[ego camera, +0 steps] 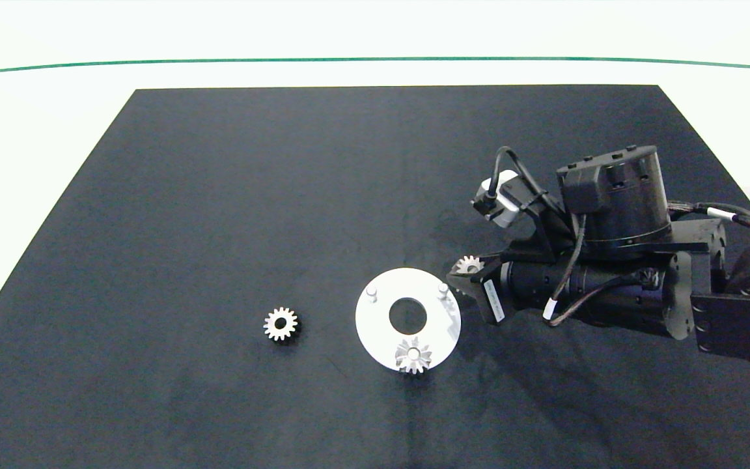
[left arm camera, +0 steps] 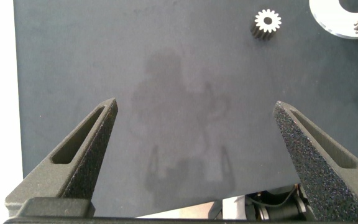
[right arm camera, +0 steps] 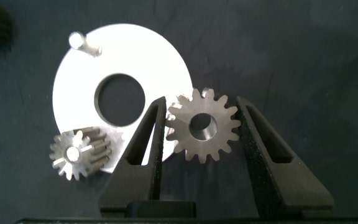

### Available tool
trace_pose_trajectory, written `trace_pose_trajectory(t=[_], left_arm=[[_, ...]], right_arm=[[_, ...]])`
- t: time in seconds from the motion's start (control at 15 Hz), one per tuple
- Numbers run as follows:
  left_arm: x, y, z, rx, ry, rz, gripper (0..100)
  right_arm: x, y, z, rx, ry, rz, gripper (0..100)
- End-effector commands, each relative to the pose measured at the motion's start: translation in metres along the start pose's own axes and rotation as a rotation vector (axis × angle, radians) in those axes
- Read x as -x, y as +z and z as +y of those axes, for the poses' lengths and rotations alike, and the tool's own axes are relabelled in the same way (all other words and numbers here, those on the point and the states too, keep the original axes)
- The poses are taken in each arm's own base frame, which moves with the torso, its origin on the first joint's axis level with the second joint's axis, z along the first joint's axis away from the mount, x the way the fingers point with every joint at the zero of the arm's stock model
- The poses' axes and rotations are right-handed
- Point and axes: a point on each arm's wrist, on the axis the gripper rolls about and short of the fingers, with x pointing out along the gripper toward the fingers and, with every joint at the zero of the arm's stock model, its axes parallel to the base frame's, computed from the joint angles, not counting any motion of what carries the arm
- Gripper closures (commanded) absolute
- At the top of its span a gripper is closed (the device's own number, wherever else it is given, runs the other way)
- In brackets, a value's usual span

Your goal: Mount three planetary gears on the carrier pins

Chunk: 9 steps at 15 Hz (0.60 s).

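We are working on a counter (ego camera: pixel 219 195) covered by a black mat, and by our estimate the task is sitting at roughly one third done. The white carrier disc (ego camera: pixel 375 332) is lying flat near the mat's middle; it is the only thing here that holds anything, and it is carrying one seated gear (ego camera: pixel 413 355) on the pin nearest the robot, with the centre hole open. Two carrier pins (ego camera: pixel 371 293) are standing bare on the far side of the disc, one toward each arm. The right pincer (right arm camera: pixel 201 127) is hanging just beside the disc's right edge, close to the nearer bare pin (ego camera: pixel 443 288), and its fingers are clamping the second gear (right arm camera: pixel 202 126) by the teeth, bore facing the wrist camera. The third gear (ego camera: pixel 280 324) is lying loose on the mat, apart from the disc on its left side. The left pincer (left arm camera: pixel 194 143) is spread wide over bare mat with nothing between its fingers, that loose gear lying ahead of it. We are judging two placements as outstanding.
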Motion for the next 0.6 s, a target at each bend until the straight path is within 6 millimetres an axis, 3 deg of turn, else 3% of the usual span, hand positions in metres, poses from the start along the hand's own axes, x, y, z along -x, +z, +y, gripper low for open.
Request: trace_pose_trajectory(t=[0.07, 0.6], left_arm=[[0.000, 0.000, 0.000, -0.001, 0.001, 0.001, 0], [0.000, 0.000, 0.000, 0.000, -0.002, 0.001, 0]], right_arm=[[-0.003, 0.006, 0.010, 0.015, 0.016, -0.012, 84], [-0.022, -0.003, 0.018, 0.031, 0.019, 0.038, 84]])
